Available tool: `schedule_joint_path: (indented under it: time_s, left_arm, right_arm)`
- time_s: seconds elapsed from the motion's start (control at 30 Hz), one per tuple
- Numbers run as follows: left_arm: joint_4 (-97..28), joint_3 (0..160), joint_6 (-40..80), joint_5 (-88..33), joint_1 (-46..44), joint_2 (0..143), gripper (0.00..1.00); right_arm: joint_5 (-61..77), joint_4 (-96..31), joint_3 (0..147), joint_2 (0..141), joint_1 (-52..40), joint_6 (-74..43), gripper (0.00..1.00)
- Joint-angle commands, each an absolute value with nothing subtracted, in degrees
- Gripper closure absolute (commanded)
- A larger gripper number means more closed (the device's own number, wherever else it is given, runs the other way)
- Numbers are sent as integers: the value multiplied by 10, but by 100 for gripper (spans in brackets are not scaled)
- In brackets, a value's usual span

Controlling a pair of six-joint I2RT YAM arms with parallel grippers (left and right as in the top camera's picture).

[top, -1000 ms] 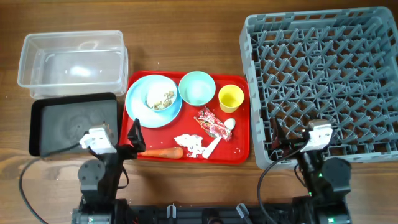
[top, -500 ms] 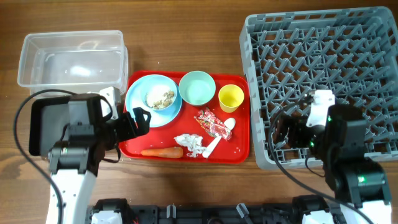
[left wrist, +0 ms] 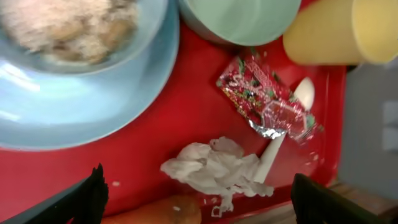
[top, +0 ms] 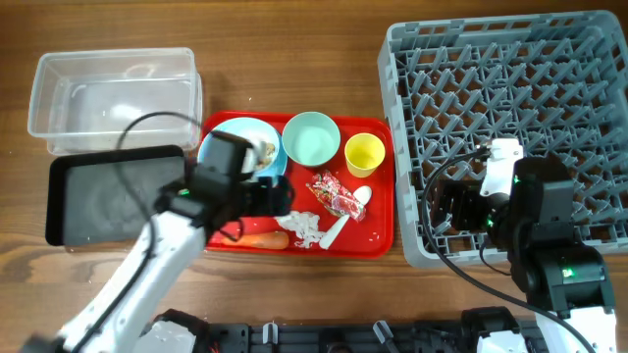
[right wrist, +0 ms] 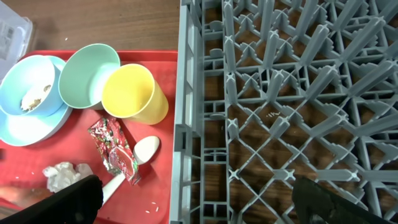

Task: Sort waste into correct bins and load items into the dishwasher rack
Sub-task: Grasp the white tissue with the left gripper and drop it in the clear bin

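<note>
**Left wrist.** Left gripper (left wrist: 199,202): jaws spread wide, nothing held, the dark tips at the lower corners of the view.
- Crumpled white tissue (left wrist: 211,168) lies under the gap, on the red serving tray (left wrist: 186,112).
- Orange carrot (left wrist: 168,211) is just near of the tissue; whether they touch, cannot tell.
- White spoon (left wrist: 273,155) has its handle against the tissue's right side and its bowl end tucked by the wrapper (left wrist: 261,93).
- The wrapper is red foil with white and green specks. The print is blurred and no word or brand can be read.
- Light blue plate (left wrist: 93,118) sits far left, with a light blue bowl of beige food scraps (left wrist: 68,28) on it.
- Mint bowl (left wrist: 249,18) and yellow cup (left wrist: 329,31) sit along the far side. The cup is right of the bowl.

**Right wrist.** Right gripper (right wrist: 196,199): jaws likewise apart, empty.
- It hangs over the near left rim of the grey dishwasher rack (right wrist: 280,93).
- The wooden bench (right wrist: 93,25) shows through the rack's grid.
- The cup stands upright, close to the tray's right edge, beside the rack wall.

**Overhead.**
- Clear tub (top: 113,93) is at far left, with the black tray (top: 98,196) directly near of it, edges touching.
- The red tray lies between these two and the rack.
- The left arm crosses the plate and covers part of it.
- No labels are visible on the tub, the black tray or the rack.
</note>
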State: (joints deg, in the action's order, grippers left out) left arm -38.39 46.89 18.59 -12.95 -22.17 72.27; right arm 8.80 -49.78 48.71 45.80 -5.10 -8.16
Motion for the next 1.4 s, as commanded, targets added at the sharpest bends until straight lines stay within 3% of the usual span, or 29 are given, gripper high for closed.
schedule_joint_path:
  time_s: [0.0,0.07,0.17,0.33,0.4,0.67,0.9,1.1,1.23,1.27,1.3,1.33,1.37]
  left_arm:
    - [-356,475,136,-60,-301,795,8]
    - [-346,475,136,-38,-333,842,10]
    - [-331,475,137,-37,-361,890,30]
    - [-331,475,137,-31,-371,908,86]
    - [-329,476,137,-28,-371,907,96]
    - [-373,528,139,65,-343,794,96]
    - [-294,534,139,123,-126,648,96]
    - [-140,534,154,123,38,712,96]
    - [-58,534,154,123,79,794,96]
    - [-46,534,154,123,82,810,89]
    - [-30,534,154,123,82,829,75]
    - [-16,534,154,123,82,842,60]
    - [-7,534,154,123,82,844,37]
  right_arm:
    - [89,-498,499,459,-51,-90,0]
    - [89,-498,499,459,-51,-90,0]
    - [89,-498,499,459,-51,-90,0]
    - [89,-498,499,459,-51,-91,0]
    - [89,-498,499,459,-51,-91,0]
    - [89,-498,499,459,-51,-90,0]
    - [89,-498,499,459,-51,-90,0]
    - [89,-498,499,459,-51,-90,0]
    - [89,-498,499,459,-51,-90,0]
    - [89,-498,499,459,-51,-91,0]
    - [89,-498,499,459,-51,-90,0]
    - [89,-498,499,459,-51,-90,0]
    - [89,-498,499,459,-51,-90,0]
